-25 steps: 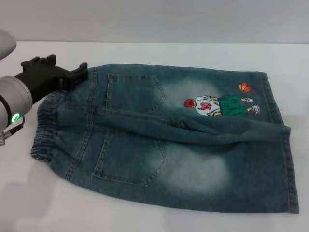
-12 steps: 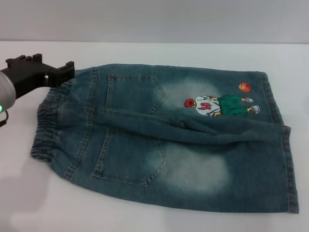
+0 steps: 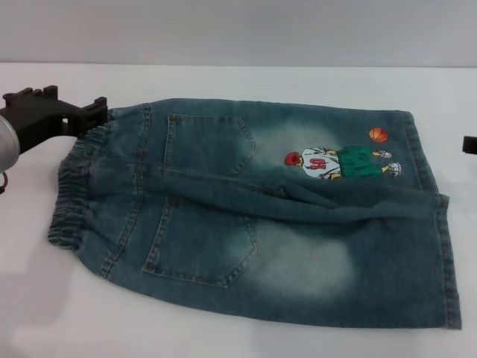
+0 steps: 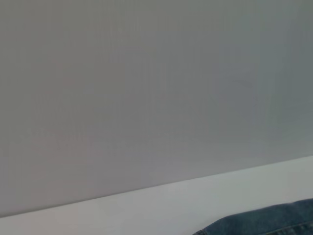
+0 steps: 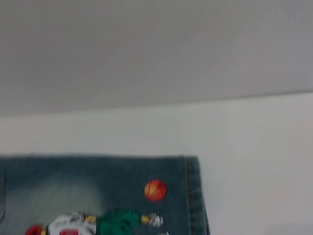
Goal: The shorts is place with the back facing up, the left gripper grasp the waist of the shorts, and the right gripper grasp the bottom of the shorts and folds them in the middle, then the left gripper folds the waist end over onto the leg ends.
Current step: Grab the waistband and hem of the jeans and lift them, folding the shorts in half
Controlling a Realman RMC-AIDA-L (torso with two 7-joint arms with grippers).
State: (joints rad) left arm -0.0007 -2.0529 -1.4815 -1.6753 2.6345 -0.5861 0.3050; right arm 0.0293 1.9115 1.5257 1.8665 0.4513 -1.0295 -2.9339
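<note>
Beside the left pincer [image 3: 95, 112], fingers apparently spread and empty, the shorts [image 3: 261, 216] lie flat; no fold is made yet.

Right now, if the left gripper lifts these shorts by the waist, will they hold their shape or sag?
Probably sag: the shorts lie flat with a soft ridge of fabric across the middle. The waist of the shorts is gathered, so it may bunch. The denim looks fairly heavy, so the leg ends would likely drag. The left gripper sits by the waist's far corner.
</note>
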